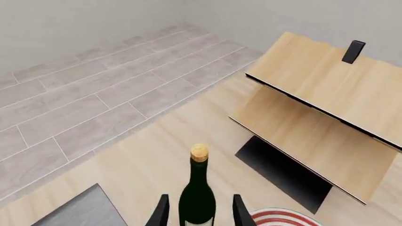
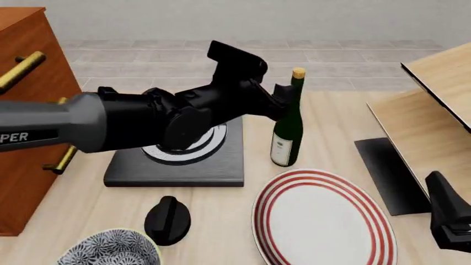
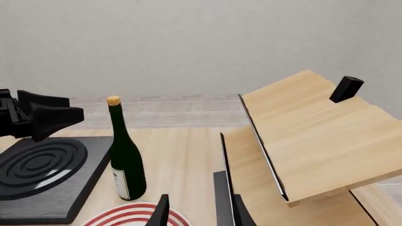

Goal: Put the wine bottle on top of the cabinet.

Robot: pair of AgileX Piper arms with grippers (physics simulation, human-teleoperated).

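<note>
The wine bottle (image 2: 288, 130) stands upright on the worktop (image 2: 331, 118), near the middle of the front view, just to the right of a dark slab (image 2: 176, 168) with a ringed disc on it and at about 12 o'clock from a red-striped plate (image 2: 324, 218). The left gripper (image 2: 283, 102) reaches across from the left, and its fingers (image 1: 162, 212) are spread to either side of the bottle's neck; in the left wrist view a thin gap shows on each side of the glass, so they stand released around it and not clamped. The cabinet (image 2: 26, 110) stands at the far left, at roughly 9 o'clock from the bottle and well apart from it, with brass handles on its front. A pale wooden shelf unit (image 2: 434, 110) with black edging sits at 3 o'clock. At about 7 o'clock from the bottle lie a black knob (image 2: 167, 220) and a patterned bowl (image 2: 110, 249). The right gripper (image 3: 197, 212) is low at the right edge, with its fingers parted and nothing between them.
</note>
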